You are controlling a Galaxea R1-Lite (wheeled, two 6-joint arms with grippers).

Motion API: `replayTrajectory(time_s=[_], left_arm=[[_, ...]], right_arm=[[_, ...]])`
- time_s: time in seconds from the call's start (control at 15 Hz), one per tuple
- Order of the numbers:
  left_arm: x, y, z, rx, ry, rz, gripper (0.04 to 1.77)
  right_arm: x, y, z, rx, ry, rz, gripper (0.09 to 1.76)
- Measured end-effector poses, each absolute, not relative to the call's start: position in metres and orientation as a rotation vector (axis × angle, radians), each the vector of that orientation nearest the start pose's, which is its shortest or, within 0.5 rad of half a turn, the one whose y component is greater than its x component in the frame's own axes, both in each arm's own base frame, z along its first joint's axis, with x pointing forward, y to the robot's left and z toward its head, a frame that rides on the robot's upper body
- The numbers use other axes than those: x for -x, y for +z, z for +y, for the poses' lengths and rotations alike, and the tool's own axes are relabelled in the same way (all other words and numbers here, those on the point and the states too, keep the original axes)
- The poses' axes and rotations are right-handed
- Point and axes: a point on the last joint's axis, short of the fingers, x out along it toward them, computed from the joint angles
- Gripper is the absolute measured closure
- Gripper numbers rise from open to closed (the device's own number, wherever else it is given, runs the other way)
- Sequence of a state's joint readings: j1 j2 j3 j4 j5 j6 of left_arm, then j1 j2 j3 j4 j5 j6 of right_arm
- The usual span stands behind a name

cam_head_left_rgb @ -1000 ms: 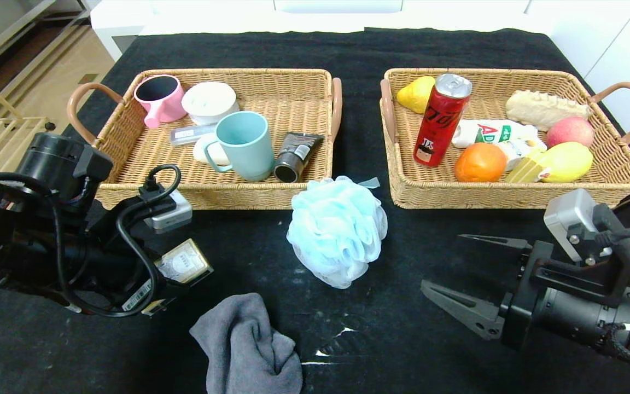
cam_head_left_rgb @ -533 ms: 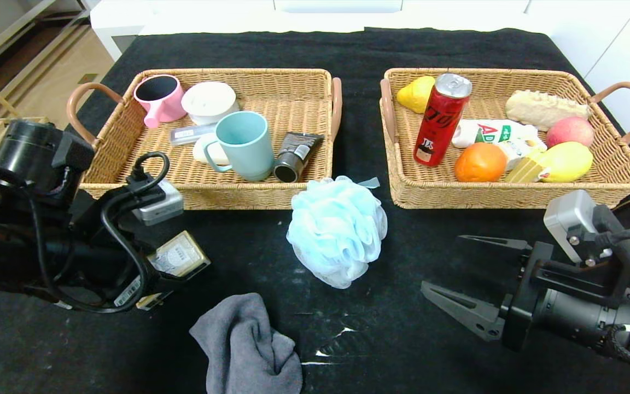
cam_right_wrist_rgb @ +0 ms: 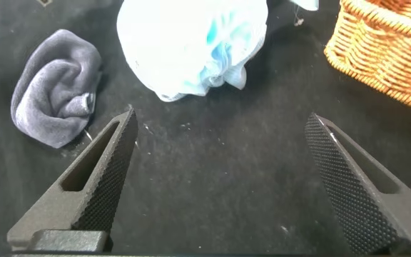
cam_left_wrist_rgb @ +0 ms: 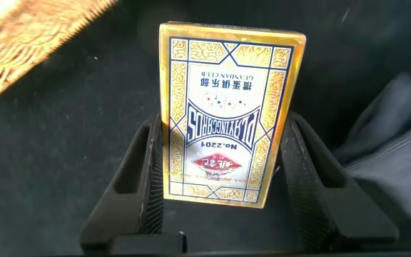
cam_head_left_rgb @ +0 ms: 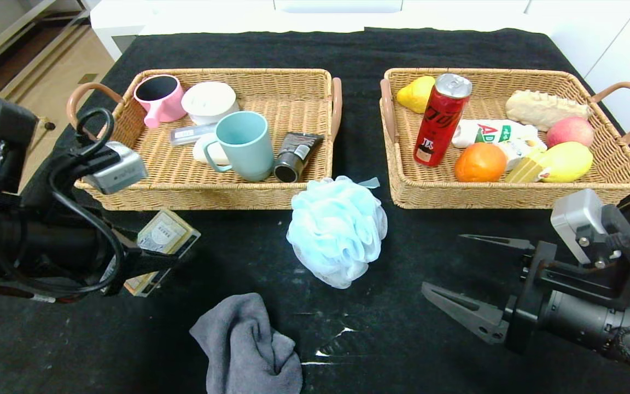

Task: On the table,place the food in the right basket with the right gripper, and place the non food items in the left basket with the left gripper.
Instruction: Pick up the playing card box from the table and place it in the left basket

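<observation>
Gripping a deck of playing cards (cam_left_wrist_rgb: 232, 116) between its fingers, our left gripper (cam_head_left_rgb: 148, 257) hovers just off the left basket's (cam_head_left_rgb: 293, 90) near wall at 7 o'clock. That basket holds a teal mug (cam_head_left_rgb: 245, 143), pink cup (cam_head_left_rgb: 159, 97), white jar (cam_head_left_rgb: 209, 101) and black tube (cam_head_left_rgb: 295, 155). Our right gripper (cam_head_left_rgb: 465, 276) rests spread wide at 4 o'clock of the blue bath pouf (cam_head_left_rgb: 338, 230); the right basket (cam_head_left_rgb: 512, 196) holds a red can (cam_head_left_rgb: 442, 118), orange (cam_head_left_rgb: 480, 162) and mango (cam_head_left_rgb: 565, 161).

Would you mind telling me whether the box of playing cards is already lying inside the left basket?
No, the left gripper holds the card box between its fingers over the black table, outside the left basket.
</observation>
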State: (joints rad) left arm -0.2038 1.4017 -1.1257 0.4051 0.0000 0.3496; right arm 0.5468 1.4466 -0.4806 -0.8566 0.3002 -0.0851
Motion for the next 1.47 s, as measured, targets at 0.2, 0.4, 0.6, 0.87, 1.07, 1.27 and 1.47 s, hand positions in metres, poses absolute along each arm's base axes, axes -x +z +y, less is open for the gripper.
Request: replayTrajectory(time_s=[0.2,0.4,0.6,0.87,1.07,1.27,1.47], left_arm=[[-0.211,0.271,-0.045,-0.297,-0.353,0.579,0.80],[-0.217,0.291,-0.046,-0.210,-0.328,0.486,0.80],[-0.231,0.307,-0.047,-0.104,-0.243,0.413,0.80],[-0.257,0.318,-0.040,-0.059,-0.185,0.325,0.80],[-0.274,0.320,-0.035,-0.029,-0.150,0.269,0.80],[-0.287,0.321,-0.032,-0.025,-0.131,0.264,0.80],[-0.298,0.326,-0.032,-0.027,-0.110,0.243,0.80]], right_arm=[[-0.188,0.186,0.123,0.094,0.852,0.073,0.14],[-0.188,0.187,0.123,0.092,0.852,0.072,0.14],[-0.188,0.188,0.122,0.091,0.850,0.069,0.14],[-0.188,0.188,0.121,0.089,0.847,0.067,0.14],[-0.189,0.188,0.121,0.089,0.846,0.067,0.14],[-0.189,0.188,0.121,0.089,0.846,0.069,0.14],[-0.189,0.188,0.121,0.089,0.845,0.069,0.14]])
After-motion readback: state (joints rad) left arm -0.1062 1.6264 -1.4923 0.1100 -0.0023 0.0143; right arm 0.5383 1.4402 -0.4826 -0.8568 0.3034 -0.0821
